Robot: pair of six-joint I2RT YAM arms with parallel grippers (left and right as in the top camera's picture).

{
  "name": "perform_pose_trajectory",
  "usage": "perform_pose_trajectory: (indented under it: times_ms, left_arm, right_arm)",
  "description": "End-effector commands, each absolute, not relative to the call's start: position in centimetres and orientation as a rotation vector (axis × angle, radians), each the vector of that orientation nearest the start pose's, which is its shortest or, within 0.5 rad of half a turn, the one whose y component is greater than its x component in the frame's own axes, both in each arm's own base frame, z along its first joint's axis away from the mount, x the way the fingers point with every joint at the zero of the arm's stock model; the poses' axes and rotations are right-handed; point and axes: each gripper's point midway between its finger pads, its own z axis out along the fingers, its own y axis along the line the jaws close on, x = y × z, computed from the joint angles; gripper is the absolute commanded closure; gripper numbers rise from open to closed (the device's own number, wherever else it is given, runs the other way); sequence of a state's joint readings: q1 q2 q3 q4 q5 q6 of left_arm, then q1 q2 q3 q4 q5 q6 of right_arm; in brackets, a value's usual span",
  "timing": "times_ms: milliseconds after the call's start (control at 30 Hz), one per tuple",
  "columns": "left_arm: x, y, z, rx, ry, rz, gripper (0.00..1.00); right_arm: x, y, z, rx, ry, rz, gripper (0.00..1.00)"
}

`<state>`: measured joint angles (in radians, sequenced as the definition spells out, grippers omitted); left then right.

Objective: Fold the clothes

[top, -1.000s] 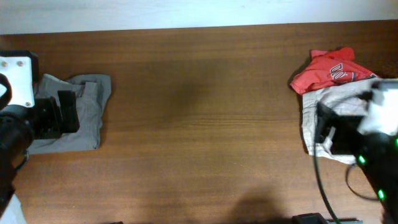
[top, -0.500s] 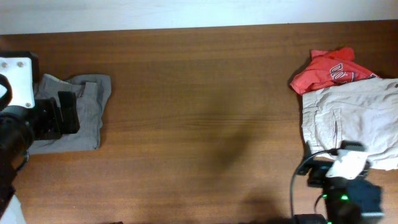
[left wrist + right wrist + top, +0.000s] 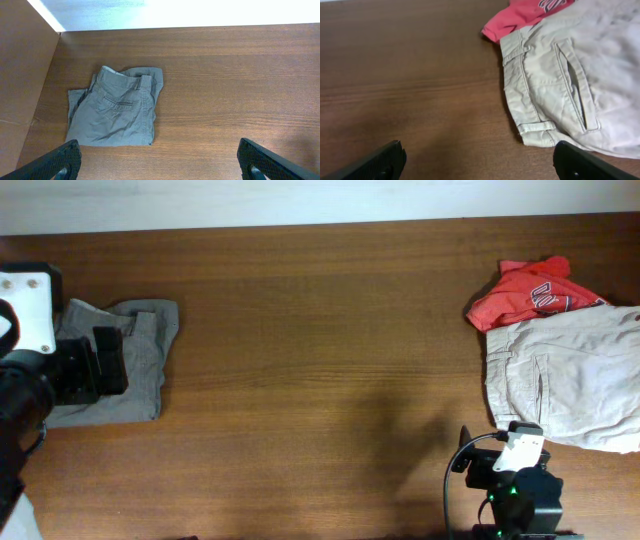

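Across brown wood table (image 3: 320, 330), olive-grey shorts (image 3: 117, 112) folded left, beige shorts (image 3: 570, 375) right, left tool (image 3: 162, 162) and right tool (image 3: 480, 162) spread, empty

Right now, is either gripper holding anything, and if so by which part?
Nothing is held. The left gripper is open, and the olive-grey shorts lie untouched on the table ahead of it. The right gripper is open, clear of the beige shorts.

Item: left arm (image 3: 25, 380), black with a white plate, at the left edge of the overhead frame. left claw (image 3: 162, 167): fingers spread wide, tips in the lower corners of its wrist frame, empty.
Item: right arm (image 3: 515, 490), bottom right of the overhead frame. right claw (image 3: 482, 167): spread wide, empty.
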<state>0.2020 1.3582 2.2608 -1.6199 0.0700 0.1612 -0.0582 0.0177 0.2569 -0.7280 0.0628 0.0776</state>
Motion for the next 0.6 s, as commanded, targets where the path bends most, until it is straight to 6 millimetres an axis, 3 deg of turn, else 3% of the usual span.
perform_pose_trajectory:
  times_ms: [0,233,567]
  left_arm:
    - [25.0,3.9,44.1,0.001,2.283,0.121,0.00]
    - [25.0,3.9,44.1,0.001,2.283,0.121,0.01]
    - [25.0,3.9,44.1,0.001,2.283,0.121,0.01]
  right_arm:
    - [19.6,-2.3,10.4,0.197,2.074,-0.044,0.01]
    - [18.9,-2.2,8.4,0.202,2.148,-0.047,0.01]
    - [18.9,-2.2,8.4,0.202,2.148,-0.047,0.01]
